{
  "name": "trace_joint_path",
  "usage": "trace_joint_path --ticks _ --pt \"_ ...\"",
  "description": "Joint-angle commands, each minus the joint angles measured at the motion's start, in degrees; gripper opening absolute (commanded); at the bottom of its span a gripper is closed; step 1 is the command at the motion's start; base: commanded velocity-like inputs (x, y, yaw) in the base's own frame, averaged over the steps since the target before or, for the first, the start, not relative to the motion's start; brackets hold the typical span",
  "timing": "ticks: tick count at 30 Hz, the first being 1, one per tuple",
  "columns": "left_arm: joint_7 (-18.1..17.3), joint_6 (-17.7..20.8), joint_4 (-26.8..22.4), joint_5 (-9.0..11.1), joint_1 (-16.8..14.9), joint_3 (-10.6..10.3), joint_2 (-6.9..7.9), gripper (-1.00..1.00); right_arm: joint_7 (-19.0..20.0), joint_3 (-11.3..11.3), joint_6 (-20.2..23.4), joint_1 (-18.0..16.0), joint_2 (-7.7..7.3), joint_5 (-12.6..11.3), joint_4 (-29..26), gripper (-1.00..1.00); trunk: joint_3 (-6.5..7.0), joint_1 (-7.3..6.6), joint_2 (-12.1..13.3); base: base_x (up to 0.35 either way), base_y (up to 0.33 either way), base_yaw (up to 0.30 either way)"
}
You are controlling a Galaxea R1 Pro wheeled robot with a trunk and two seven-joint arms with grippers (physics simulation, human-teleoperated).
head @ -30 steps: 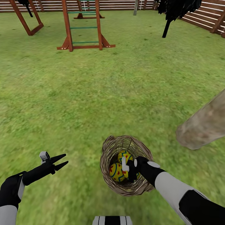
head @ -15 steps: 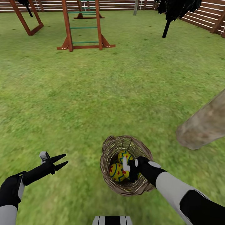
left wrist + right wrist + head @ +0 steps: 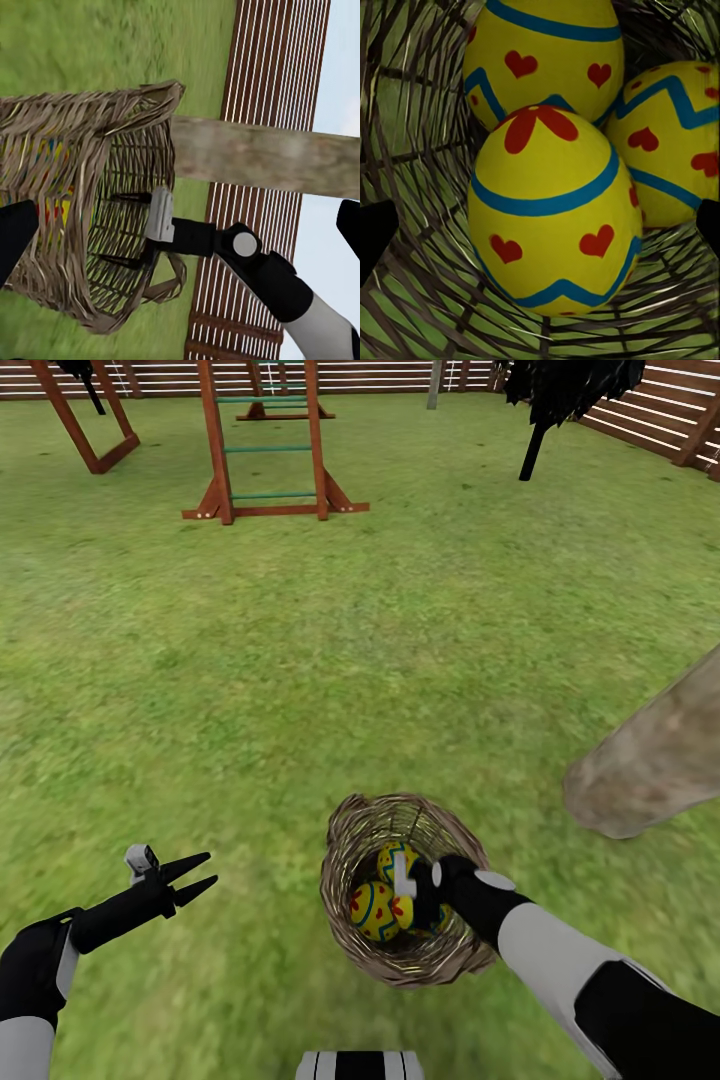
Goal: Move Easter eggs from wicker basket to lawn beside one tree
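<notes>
While the wicker basket (image 3: 405, 888) stood on the lawn (image 3: 300, 660) holding three eggs (image 3: 553, 214), the right claw (image 3: 412, 905) reached inside, apparently parted; the left claw (image 3: 190, 875) hovered spread apart.

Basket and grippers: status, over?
Right gripper open, down inside wicker basket, straddling nearest egg. Left gripper open, idle over lawn. All three eggs in basket. Nothing blocking.

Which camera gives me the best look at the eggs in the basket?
The right wrist view: all three Easter eggs sit close-up inside the wicker basket. The head view shows all three, partly behind the right gripper. The left wrist view gives colour through the weave.
</notes>
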Motion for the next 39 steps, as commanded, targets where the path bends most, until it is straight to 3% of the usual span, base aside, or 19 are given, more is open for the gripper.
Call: trace_joint_path --ticks 1,16,33,39 --pt "-0.5 0.6 0.0 -0.6 0.0 0.2 -0.03 1.0 0.2 0.1 0.2 -0.1 -0.01 0.3 -0.1 1.0 -0.03 -0.01 0.0 0.0 0.0 0.0" --pt "-0.5 0.6 0.1 -0.6 0.0 0.1 -0.16 1.0 0.3 0.1 -0.2 -0.5 -0.03 0.3 0.0 1.0 -0.11 -0.01 0.0 0.0 0.0 0.0" --pt "-0.5 0.6 0.2 -0.6 0.0 0.1 -0.2 1.0 0.1 0.1 -0.1 -0.5 -0.17 0.4 0.0 1.0 -1.58 -0.01 0.0 0.0 0.0 0.0" --pt "-0.5 0.6 0.2 -0.6 0.0 0.1 -0.19 1.0 0.1 0.1 0.0 -0.6 -0.85 0.5 -0.1 1.0 -2.12 -0.01 0.0 0.0 0.0 0.0"
